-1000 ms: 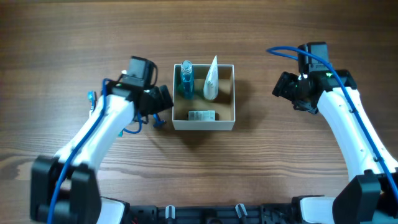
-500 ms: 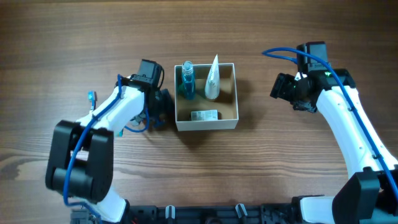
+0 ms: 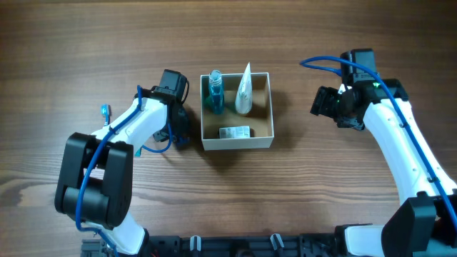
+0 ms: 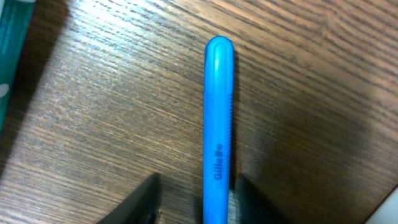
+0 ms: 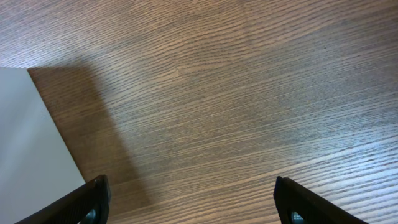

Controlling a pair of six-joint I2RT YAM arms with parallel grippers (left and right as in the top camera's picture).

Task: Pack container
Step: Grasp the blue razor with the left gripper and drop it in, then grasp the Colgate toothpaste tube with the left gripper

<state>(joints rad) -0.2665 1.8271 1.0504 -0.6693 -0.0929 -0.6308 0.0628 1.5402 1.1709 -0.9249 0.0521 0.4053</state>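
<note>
So far the central container [image 3: 237, 143] holds a bottle [image 3: 214, 93], tube [image 3: 243, 96] and small pack [image 3: 233, 133], while the left gripper [image 4: 196, 202], parted, straddles an unpacked razor [image 4: 219, 106] to its left and the right gripper [image 5: 193, 199] gapes wide.

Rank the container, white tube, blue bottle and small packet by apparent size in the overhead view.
1. container, clearly largest.
2. white tube and blue bottle, about alike, so not ranked.
3. small packet, smallest.
</note>
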